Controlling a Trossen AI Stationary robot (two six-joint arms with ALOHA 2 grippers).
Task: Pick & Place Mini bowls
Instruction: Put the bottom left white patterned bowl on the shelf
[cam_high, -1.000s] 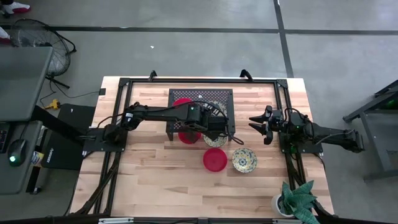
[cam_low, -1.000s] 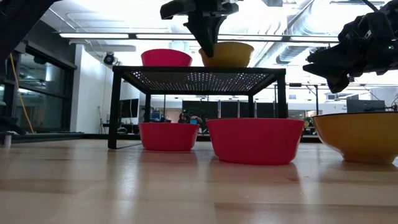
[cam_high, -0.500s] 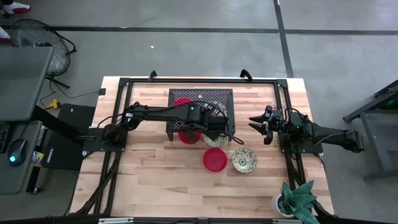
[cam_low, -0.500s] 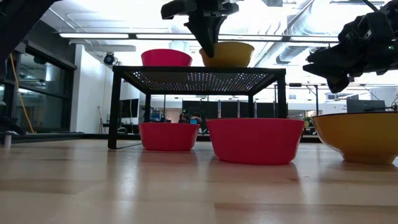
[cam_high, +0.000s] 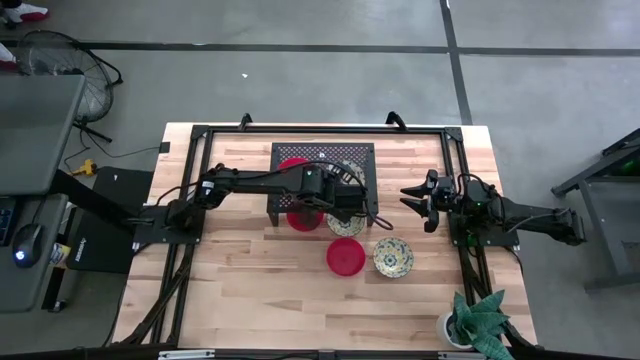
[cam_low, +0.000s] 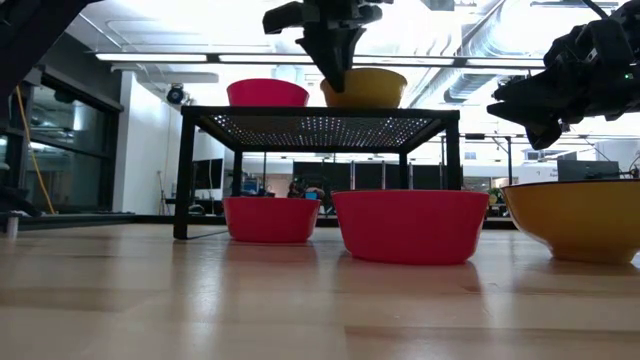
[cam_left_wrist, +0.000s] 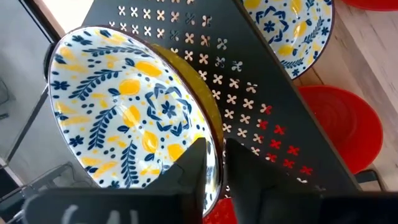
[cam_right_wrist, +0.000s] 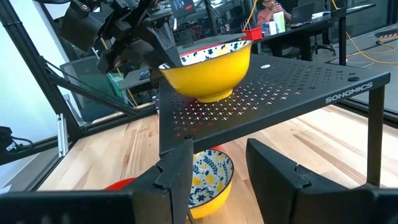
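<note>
A black perforated shelf (cam_high: 323, 155) stands at the table's far middle. On it sit a red mini bowl (cam_high: 293, 166) and a floral mini bowl (cam_left_wrist: 130, 118) with a yellow outside (cam_low: 365, 88). My left gripper (cam_left_wrist: 214, 171) is opening around that floral bowl's rim. Below the shelf rest a red bowl (cam_low: 270, 218) and a floral bowl (cam_right_wrist: 208, 174). Nearer on the table are another red bowl (cam_high: 346, 256) and a floral bowl (cam_high: 393, 257). My right gripper (cam_high: 412, 200) hovers open to the shelf's right. My left gripper has loosed the floral bowl's rim (cam_left_wrist: 213, 155), one finger (cam_left_wrist: 193, 168) inside the bowl and one finger (cam_left_wrist: 239, 171) outside. It comes from above, pointing down. The bowl stands about upright with its foot (cam_right_wrist: 208, 96) on the shelf top.
Black frame rails (cam_high: 200, 135) run around the table's edges. A potted plant (cam_high: 478, 320) stands at the near right corner. Bare wood lies along the table's near side (cam_high: 260, 300). People sit at desks (cam_right_wrist: 270, 12) in the room behind.
</note>
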